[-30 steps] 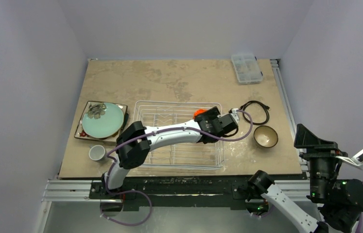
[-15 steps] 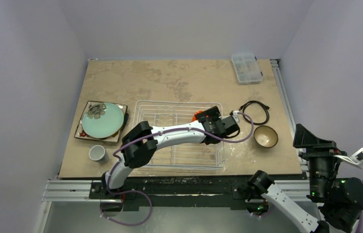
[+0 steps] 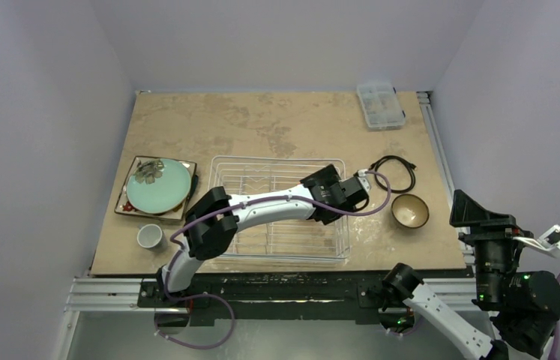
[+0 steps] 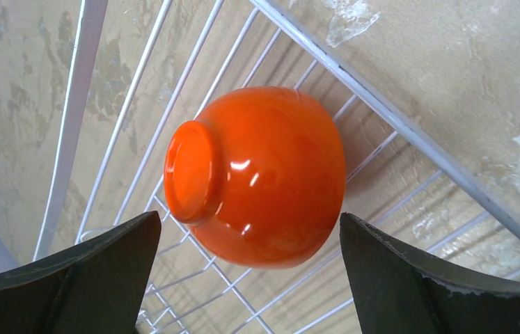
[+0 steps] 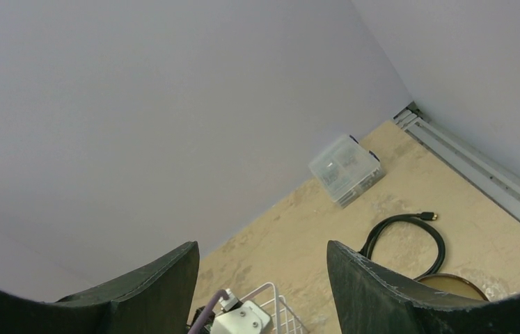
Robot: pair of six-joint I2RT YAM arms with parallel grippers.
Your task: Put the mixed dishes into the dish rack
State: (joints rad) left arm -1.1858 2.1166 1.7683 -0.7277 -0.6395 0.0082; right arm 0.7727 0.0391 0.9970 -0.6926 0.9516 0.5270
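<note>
Four dishes sit outside the dish rack (image 3: 277, 225) in the top view: the pale-teal plate (image 3: 158, 186) stacked on the square flower-patterned plate (image 3: 142, 169), the grey cup (image 3: 149, 236) just beside them, and the dark brown bowl (image 3: 410, 211) on the tabletop (image 3: 262, 127) right of the rack. The left arm reaches across the rack, and its wrist hides the middle of the rack's right side. Lifting out carelessly from there could hook a wire and drag the whole rack. The stacked plates are another risk, since a grip on the teal one could shift the plate beneath it.

One dish shows in the left wrist view. The orange bowl (image 4: 260, 174) lies tipped on its side on the rack's wires, close to the corner rim, with its foot facing the camera. The left jaws stand spread wide on either side, clear of the bowl and holding nothing. Resting on its curved wall, the bowl looks likely to roll if a finger brushes it on the way up.

Nothing sits between the right jaws in the right wrist view; they are parted and empty, high above the black cable (image 5: 403, 236) and the clear box (image 5: 346, 169). A low reach for the brown bowl could snag that cable.
</note>
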